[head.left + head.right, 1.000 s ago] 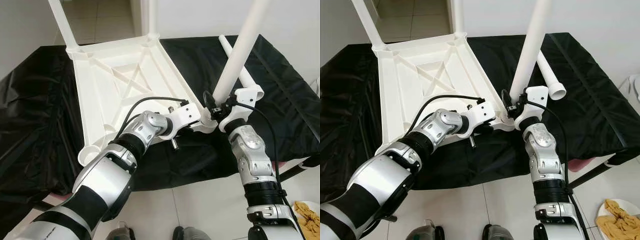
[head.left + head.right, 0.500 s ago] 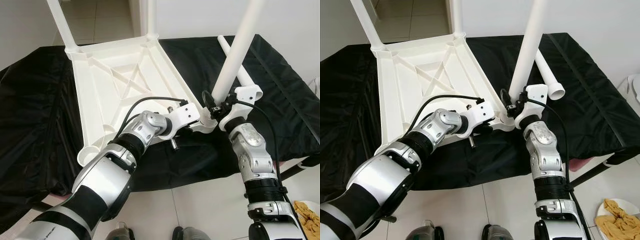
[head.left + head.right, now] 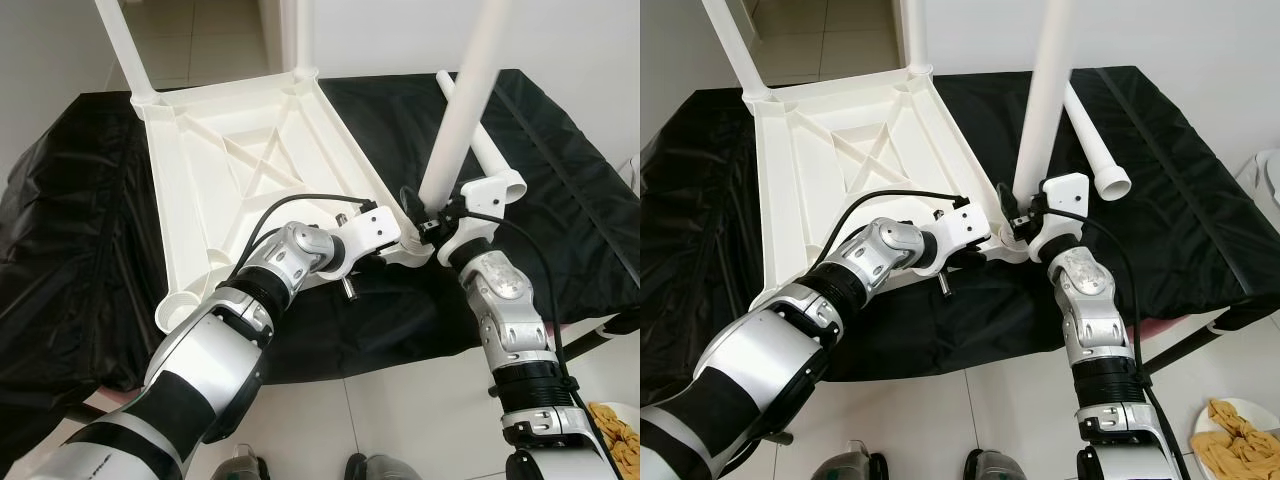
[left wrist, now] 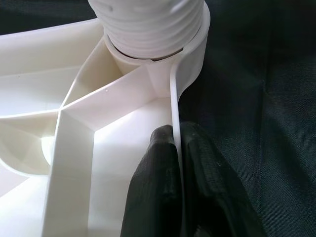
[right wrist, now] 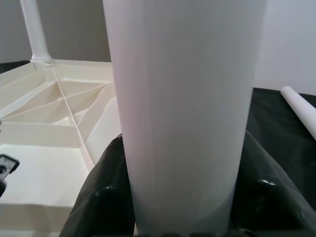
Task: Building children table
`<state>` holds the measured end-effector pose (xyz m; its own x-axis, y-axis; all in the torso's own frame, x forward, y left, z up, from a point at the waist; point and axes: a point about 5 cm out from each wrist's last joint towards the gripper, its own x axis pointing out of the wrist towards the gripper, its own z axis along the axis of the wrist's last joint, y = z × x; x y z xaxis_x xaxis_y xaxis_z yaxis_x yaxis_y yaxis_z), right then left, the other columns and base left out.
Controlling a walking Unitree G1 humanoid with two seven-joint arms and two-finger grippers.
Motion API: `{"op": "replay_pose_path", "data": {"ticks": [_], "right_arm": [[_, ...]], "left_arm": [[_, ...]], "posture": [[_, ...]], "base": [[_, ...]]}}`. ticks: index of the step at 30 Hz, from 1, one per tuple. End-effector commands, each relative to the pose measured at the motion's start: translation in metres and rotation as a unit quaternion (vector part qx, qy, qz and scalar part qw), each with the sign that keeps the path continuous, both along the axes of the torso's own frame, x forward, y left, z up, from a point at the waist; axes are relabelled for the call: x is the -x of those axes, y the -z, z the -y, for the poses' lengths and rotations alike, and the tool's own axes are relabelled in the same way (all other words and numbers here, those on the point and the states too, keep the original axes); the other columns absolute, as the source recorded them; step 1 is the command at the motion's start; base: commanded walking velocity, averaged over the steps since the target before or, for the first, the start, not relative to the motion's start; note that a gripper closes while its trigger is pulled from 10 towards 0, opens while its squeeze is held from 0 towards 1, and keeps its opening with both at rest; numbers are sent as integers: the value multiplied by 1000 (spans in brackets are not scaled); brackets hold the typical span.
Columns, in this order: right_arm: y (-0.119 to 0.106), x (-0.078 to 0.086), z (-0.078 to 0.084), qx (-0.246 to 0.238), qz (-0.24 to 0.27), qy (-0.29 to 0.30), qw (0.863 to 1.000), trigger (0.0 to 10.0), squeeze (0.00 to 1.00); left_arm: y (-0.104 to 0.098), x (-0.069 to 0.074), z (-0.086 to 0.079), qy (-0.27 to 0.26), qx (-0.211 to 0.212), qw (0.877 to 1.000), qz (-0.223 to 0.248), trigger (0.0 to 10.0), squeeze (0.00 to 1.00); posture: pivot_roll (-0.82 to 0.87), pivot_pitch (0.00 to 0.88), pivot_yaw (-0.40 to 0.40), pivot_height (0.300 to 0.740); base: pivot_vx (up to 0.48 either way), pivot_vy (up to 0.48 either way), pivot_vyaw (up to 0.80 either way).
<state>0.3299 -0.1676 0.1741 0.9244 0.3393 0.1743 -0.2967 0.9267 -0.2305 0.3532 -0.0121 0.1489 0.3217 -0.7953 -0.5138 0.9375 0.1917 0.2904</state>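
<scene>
White plastic round leg (image 3: 1040, 110), pinched by the right pincer (image 3: 1032, 222), stands near-upright over the upturned white tabletop (image 3: 830, 160)'s corner socket (image 4: 190, 54), whose rim the left pincer (image 4: 178, 148) pinches.

Upright leg (image 3: 465, 95) top cut off by frame edge; its threaded base (image 4: 148, 24) partly cropped.

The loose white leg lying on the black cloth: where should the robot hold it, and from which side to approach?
Judging by its pose, grip the loose leg around its round shaft near the middle, coming down from above: it lies flat on the black cloth with open space along it. The right end effector, nearest, holds another leg.
</scene>
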Motion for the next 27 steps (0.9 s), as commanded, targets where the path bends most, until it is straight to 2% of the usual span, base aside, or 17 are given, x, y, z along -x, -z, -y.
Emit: {"op": "replay_pose_path", "data": {"ticks": [1,10,11,15,17,19,22,27], "right_arm": [[46,7,4,26,-101,6,994,10000,0],[45,9,-2,11,-93,-15,995,10000,0],[48,8,0,-4,-107,-8,994,10000,0],[50,7,1,-11,-114,-2,993,10000,0],[50,7,2,-43,-125,-1,991,10000,0],[50,6,3,-56,-129,0,990,10000,0],[50,4,6,-110,-149,4,983,10000,0],[56,3,11,-136,-175,11,975,10000,0]], "left_arm": [[5,2,-2,10,-22,1000,-6,10000,0],[5,1,-3,8,-22,1000,-5,10000,0],[5,1,-3,8,-23,1000,-4,10000,0],[5,1,-3,8,-23,1000,-4,10000,0],[5,1,-4,9,-24,1000,-4,10000,0],[4,1,-3,9,-24,1000,-3,10000,0],[4,1,-3,10,-24,1000,-3,10000,0],[4,1,-3,10,-25,1000,-3,10000,0]], "posture": [[13,80,36,740],[18,81,35,740],[18,80,37,740],[18,80,37,740],[17,80,39,740],[17,80,39,740],[17,80,39,740],[20,80,39,740]], "base": [[0,0,0],[0,0,0],[0,0,0],[0,0,0],[0,0,0],[0,0,0],[0,0,0],[0,0,0]]}}
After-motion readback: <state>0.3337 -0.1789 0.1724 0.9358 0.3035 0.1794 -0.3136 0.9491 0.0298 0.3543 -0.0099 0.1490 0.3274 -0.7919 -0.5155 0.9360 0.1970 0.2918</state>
